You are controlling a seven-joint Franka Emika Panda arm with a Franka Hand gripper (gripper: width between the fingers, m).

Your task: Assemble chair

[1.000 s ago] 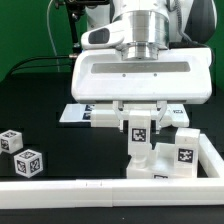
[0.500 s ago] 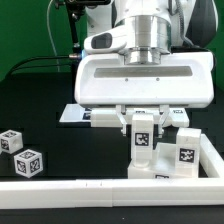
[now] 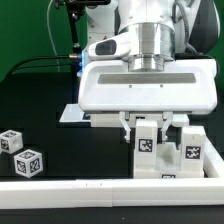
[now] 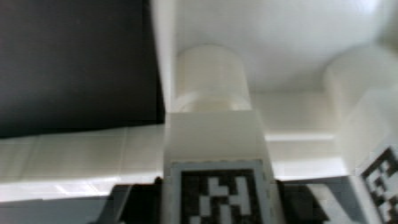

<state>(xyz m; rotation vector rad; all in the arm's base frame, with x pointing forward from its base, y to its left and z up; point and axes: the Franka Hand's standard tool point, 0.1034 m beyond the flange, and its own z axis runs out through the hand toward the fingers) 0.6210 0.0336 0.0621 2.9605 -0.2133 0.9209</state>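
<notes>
**Parts in view, by count**

Small tagged cubes: two, one cube [image 3: 10, 141] and a second cube [image 3: 30, 162]. Upright tagged blocks: two, the first block [image 3: 148, 148] and the second block [image 3: 188, 152]. Flat slabs: one slab [image 3: 72, 114], partly hidden. Rails: one rail [image 3: 70, 186], running along two sides. Arms: one arm [image 3: 150, 40], carrying one gripper [image 3: 147, 130]. The wrist view is blurred. It shows two rounded white posts, one post [image 4: 210, 70] and a second post [image 4: 365, 85]. It also shows two tags, one tag [image 4: 214, 195] and a second tag [image 4: 379, 175], both cut off by the frame's edge.
</notes>
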